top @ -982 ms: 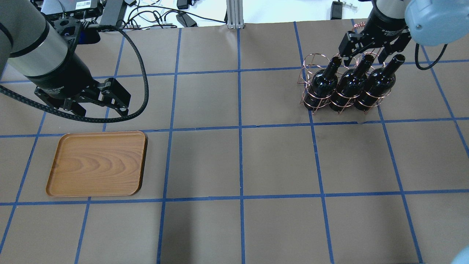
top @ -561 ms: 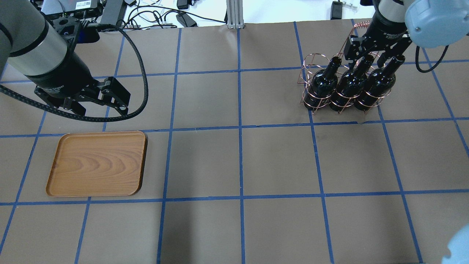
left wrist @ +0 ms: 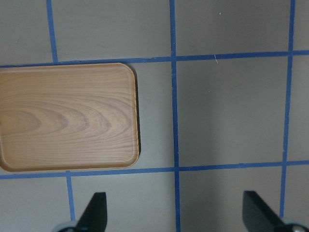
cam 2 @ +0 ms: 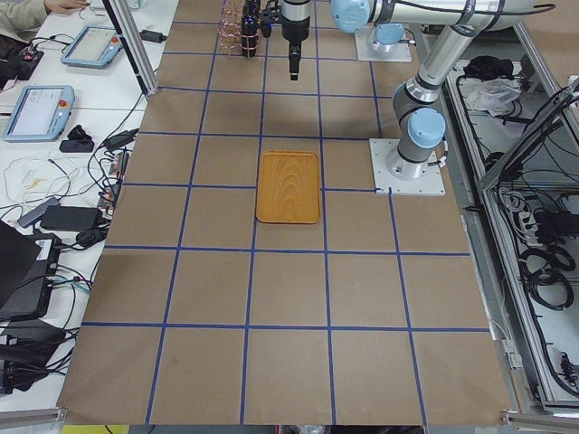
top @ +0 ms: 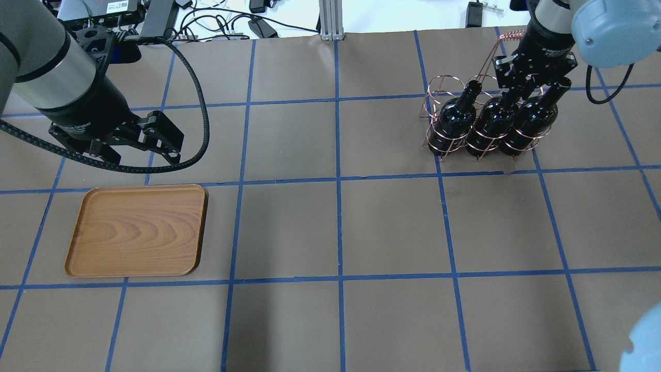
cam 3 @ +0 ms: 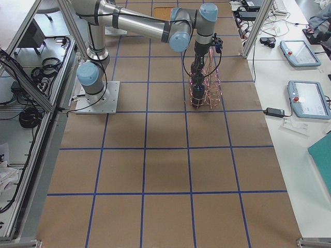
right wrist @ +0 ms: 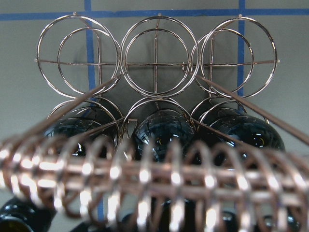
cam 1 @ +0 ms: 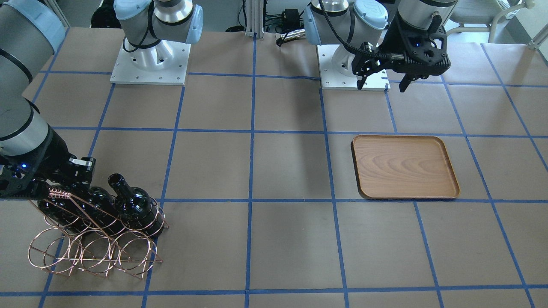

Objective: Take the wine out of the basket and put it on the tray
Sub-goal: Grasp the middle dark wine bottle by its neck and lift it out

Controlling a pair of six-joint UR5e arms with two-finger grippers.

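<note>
Brown table point(top: 392, 227) under a blue tape grid. Overhead: wooden tray point(top: 137, 230) at lower left, copper basket point(top: 433, 103) with three bottles point(top: 452, 121) at upper right. Just above the tray in frame, left gripper point(top: 137, 152), fingers spread wide in its wrist view. Right gripper point(top: 521, 90) clamped on the middle wine point(top: 490, 126) neck, clear overhead only. Right wrist view: blurred coiled handle point(right wrist: 145, 176) across the lens, no fingers seen. Front-facing: two necks hidden behind the arm point(cam 1: 21, 128).

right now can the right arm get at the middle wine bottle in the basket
Probably yes: the right gripper sits at the middle wine bottle's neck and looks closed on it; the basket's handle runs right across the right wrist view.
</note>
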